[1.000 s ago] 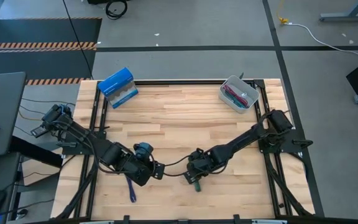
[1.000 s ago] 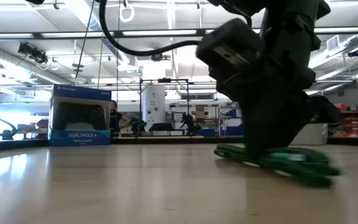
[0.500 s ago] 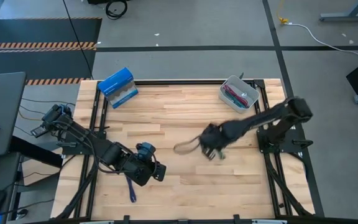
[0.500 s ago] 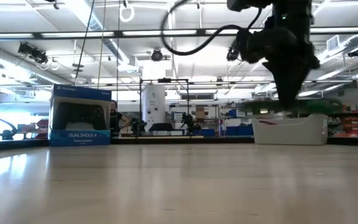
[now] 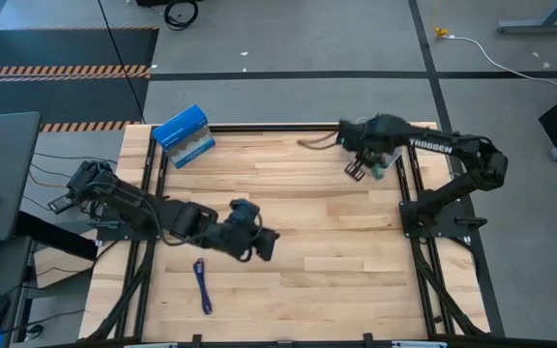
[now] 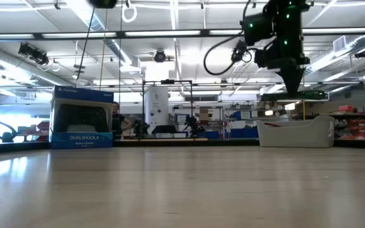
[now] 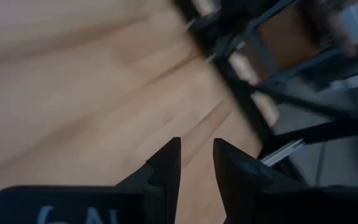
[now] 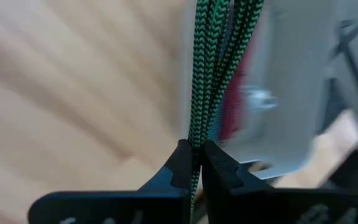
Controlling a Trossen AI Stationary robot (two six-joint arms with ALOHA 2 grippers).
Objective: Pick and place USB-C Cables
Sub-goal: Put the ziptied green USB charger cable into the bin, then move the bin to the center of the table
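Observation:
My right gripper [image 8: 194, 160] is shut on the green cable [image 8: 213, 68] and holds it in the air over the clear tray [image 6: 296, 133] at the table's far right [image 5: 393, 159]. The low view shows the green cable [image 6: 294, 96] level, above the tray's rim. A maroon cable [image 8: 232, 118] lies inside the tray. The purple-blue cable [image 5: 202, 287] lies flat on the wood near the near-left edge. My left gripper [image 5: 259, 242] hovers over the table's middle-left, fingers [image 7: 166, 165] slightly apart with nothing between them. My right gripper pinches the green cable bundle [image 8: 196, 140] between its two fingertips, several strands together, the fingers lying across the strands. The fingers come from above, pointing down. The bundle is lifted clear of the table and hangs roughly level under the fingers, over the tray.
A blue box [image 5: 184, 135] stands at the far-left corner, also seen in the low view [image 6: 82, 118]. Dark frame rails run along the table's left and right sides. Bare wood lies between the two arms.
My right gripper, shut on the green cable, lifted it off the wood near the table's near middle and carried it up and toward the far right corner, ending above the tray. My left gripper moved a little toward the right and far edges.

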